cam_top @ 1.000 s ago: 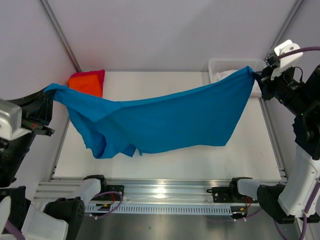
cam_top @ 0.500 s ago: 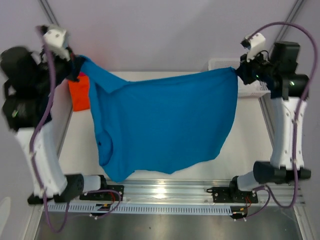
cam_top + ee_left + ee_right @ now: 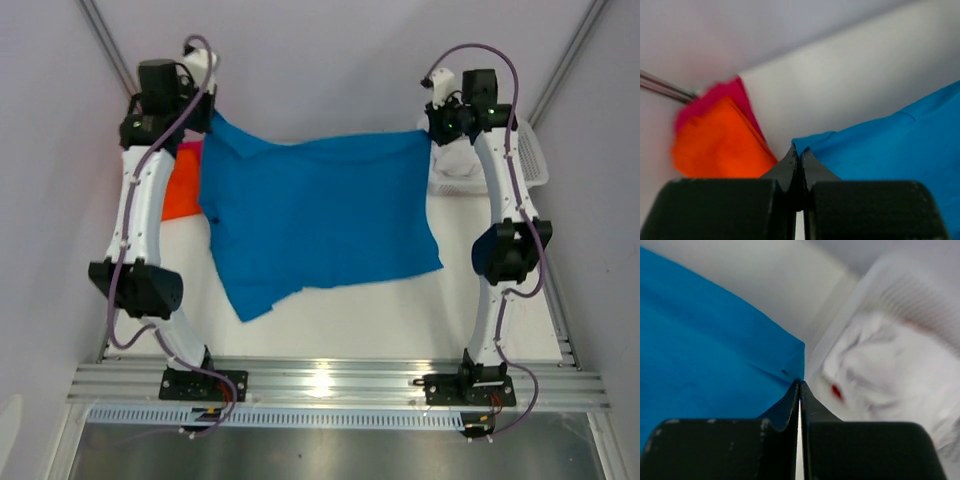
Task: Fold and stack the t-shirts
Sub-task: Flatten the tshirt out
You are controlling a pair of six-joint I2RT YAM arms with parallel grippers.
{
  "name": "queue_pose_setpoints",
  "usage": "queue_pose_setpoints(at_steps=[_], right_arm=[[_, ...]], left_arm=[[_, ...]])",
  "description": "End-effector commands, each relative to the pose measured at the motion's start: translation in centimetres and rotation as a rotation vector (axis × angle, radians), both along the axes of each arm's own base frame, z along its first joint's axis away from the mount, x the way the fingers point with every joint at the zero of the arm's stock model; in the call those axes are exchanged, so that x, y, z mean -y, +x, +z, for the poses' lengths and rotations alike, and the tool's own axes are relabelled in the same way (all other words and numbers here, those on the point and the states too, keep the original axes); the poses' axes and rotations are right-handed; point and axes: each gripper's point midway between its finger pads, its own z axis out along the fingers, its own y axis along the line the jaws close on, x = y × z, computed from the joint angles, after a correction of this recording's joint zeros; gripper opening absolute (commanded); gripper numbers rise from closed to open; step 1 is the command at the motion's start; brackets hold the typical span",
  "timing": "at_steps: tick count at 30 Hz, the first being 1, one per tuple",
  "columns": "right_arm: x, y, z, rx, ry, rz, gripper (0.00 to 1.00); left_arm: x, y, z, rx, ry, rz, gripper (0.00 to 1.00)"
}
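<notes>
- The blue shirt (image 3: 320, 220) hangs spread between both grippers, above the table (image 3: 400, 320).
- The left gripper (image 3: 208, 118) is pinched tight on the shirt's top left corner, and the cloth falls away to its right.
- The right gripper (image 3: 432, 130) is clamped on the top right corner, beside the basket (image 3: 535, 165).
- The orange shirt (image 3: 180, 195) lies on the red shirt (image 3: 715, 95) at the far left.

Plenty tucked away behind the blue t-shirt (image 3: 320, 220) right now!
From above, at nine o'clock, the orange shirt (image 3: 183, 195) only peeks out between arm and cloth, with the pinkish-red one (image 3: 715, 97) mostly buried beneath it. At three o'clock the right arm (image 3: 505, 200) covers half the basket (image 3: 535, 165). On the right wrist the basket's contents are smeared, a red speck (image 3: 836, 391) unreadable, and blue cloth runs off the left edge.
</notes>
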Motion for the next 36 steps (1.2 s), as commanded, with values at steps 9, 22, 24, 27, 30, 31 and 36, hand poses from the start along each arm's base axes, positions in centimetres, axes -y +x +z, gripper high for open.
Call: queue_pose_setpoints(at_steps=[9,22,24,27,30,31,36], right_arm=[[-0.7,-3.6,27.7,0.731,0.078,-0.084,0.0],[1.9,-10.8,24.0,0.608,0.105,-0.095,0.0],[3.8,-13.8,25.2,0.644,0.097,-0.128,0.0],[6.4,-18.6,29.2,0.745,0.099,-0.181,0.0],[6.5,-21.9,31.9,0.778,0.109,-0.163,0.0],[6.5,-23.0,32.9,0.804,0.122,-0.172,0.0],[4.6,-26.8,36.7,0.866,0.174,-0.126,0.0]], left_arm=[[0.2,-14.0,30.0,0.805,-0.146,0.018,0.0],[1.2,-18.3,21.3,0.63,-0.108,-0.045,0.0],[1.0,-20.4,20.8,0.63,-0.091,-0.047,0.0],[0.0,-25.3,22.5,0.703,-0.071,-0.029,0.0],[-0.8,-30.1,26.1,0.803,-0.07,-0.01,0.0],[-0.9,-31.9,27.2,0.825,-0.075,-0.011,0.0],[-0.4,-37.9,32.4,0.951,-0.121,-0.066,0.0]])
